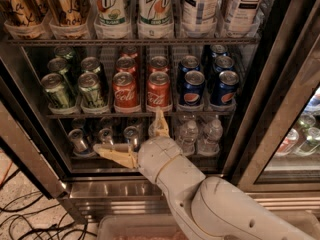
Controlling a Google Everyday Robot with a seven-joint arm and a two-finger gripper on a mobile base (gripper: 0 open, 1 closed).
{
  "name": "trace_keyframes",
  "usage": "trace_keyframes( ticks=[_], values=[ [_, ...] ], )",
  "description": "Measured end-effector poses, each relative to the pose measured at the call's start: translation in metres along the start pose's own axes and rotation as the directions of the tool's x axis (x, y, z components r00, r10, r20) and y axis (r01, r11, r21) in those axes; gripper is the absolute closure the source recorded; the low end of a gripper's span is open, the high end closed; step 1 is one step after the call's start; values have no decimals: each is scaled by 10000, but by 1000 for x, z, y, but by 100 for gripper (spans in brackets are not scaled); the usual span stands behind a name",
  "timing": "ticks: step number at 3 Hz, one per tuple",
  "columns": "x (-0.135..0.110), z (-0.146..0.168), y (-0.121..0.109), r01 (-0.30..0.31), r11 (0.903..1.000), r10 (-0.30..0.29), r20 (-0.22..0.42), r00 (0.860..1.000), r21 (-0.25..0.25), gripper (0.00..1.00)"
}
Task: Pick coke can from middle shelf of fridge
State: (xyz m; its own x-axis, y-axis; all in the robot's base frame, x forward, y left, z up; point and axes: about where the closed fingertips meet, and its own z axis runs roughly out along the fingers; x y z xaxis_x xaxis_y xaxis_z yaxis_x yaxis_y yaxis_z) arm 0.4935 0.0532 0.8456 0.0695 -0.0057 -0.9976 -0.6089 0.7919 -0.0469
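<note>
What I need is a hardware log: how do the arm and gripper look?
The gripper, low before the fridge, has two tan, tapered fingers on a rounded off-white wrist. The arm is smooth, bulbous, off-white; no cables or markings show.

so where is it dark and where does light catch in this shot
Camera view: the coke can on the middle shelf is well lit, its silver top glinting; the lower rack behind the open gripper lies in shadow.

Our tally in the fridge (100, 190)
On the middle shelf (100, 115) we count at least four coke cans (125, 90), five green cans (55, 90) and five blue Pepsi cans (192, 87); six tall bottles (155, 9) above; one hand (128, 130), fingers spread, just below that shelf.
</note>
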Motion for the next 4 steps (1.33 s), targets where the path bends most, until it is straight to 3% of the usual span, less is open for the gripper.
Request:
trace_keyframes(
  ticks=[1,3,4],
  values=[
    [13,12,5,-196,9998,195,44,9998,47,0],
    [29,30,-10,-217,9990,209,216,9995,388,0],
    [26,32,-36,441,9978,-458,327,9984,505,0]
  ],
)
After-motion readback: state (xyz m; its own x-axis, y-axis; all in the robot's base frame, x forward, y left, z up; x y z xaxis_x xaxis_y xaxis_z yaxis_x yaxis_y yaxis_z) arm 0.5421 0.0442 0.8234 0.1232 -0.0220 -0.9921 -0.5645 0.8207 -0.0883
